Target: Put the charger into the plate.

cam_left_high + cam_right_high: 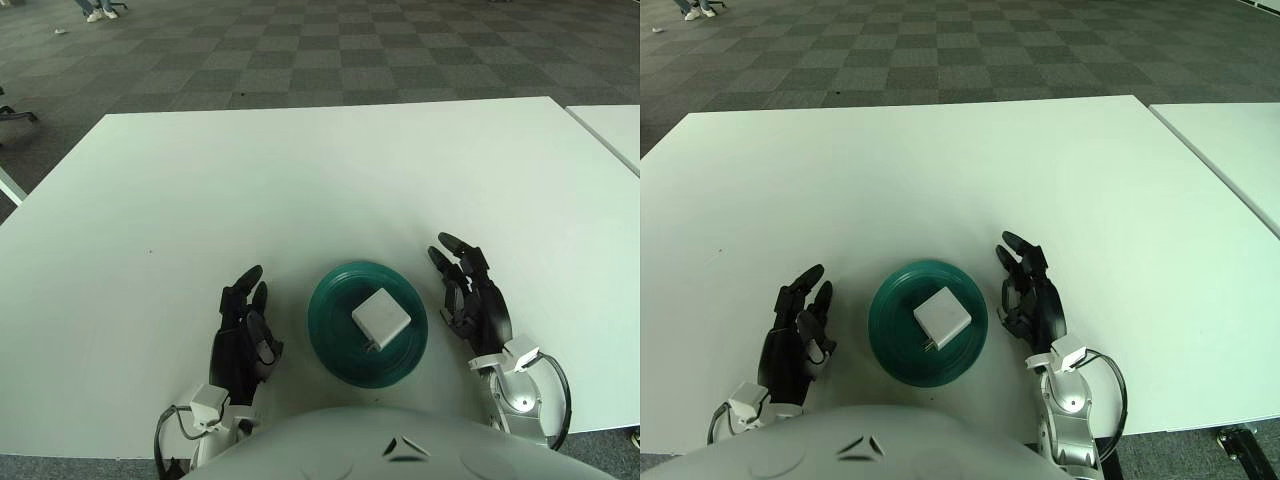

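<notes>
A white square charger (380, 316) lies flat inside the dark green plate (331, 335) near the table's front edge. My left hand (245, 322) shows just left of the plate, fingers spread and holding nothing. My right hand (468, 293) shows just right of the plate, its fingers relaxed and empty too. Neither hand touches the plate or the charger.
The white table (300, 190) stretches away beyond the plate. A second white table (615, 125) shows at the right edge. Checkered carpet lies past the far edge.
</notes>
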